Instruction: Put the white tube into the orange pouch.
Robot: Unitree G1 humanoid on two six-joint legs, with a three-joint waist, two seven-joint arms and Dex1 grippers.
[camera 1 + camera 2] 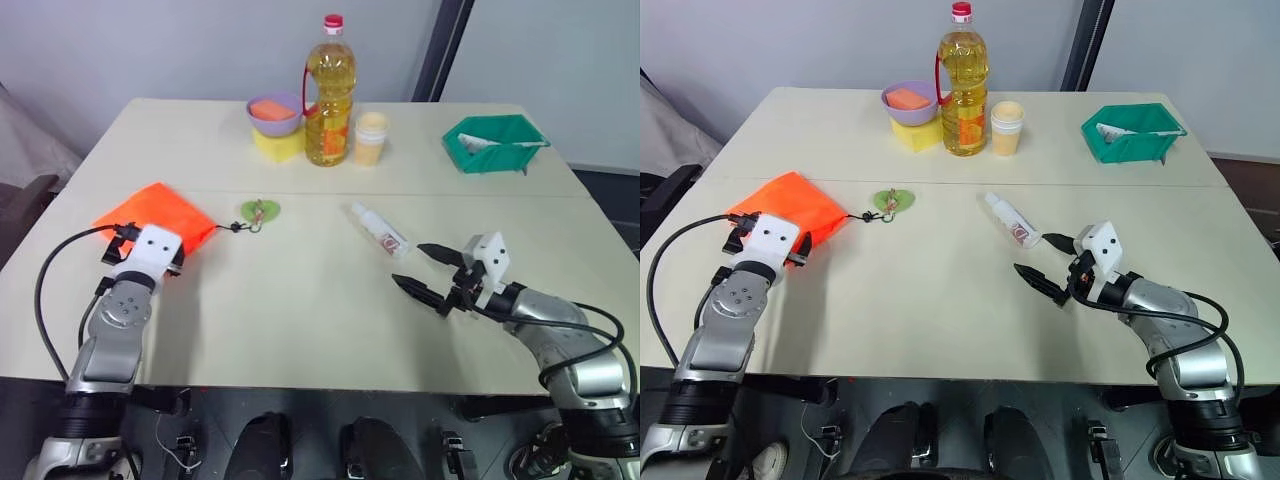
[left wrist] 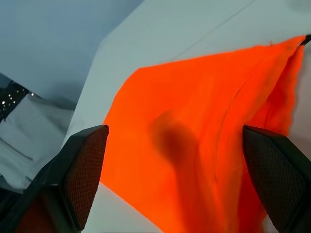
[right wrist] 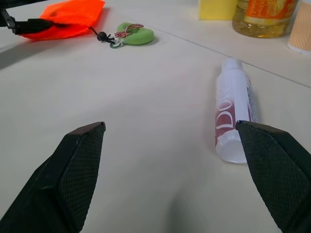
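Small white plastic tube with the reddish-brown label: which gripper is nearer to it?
Right. The right gripper sits open just beside the white tube; the left gripper is across the table at the orange pouch.

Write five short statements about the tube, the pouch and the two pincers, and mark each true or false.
1. The white tube lies flat on the table. True.
2. The right pincer is shut on the tube. False: it is open and holds nothing, with the tube lying just beyond it.
3. The left pincer is open, at the orange pouch. True.
4. The tube is already inside the pouch. False: it lies apart from it.
5. The pouch's green leaf tag sits in the green tray. False: it lies on the table beside the pouch.
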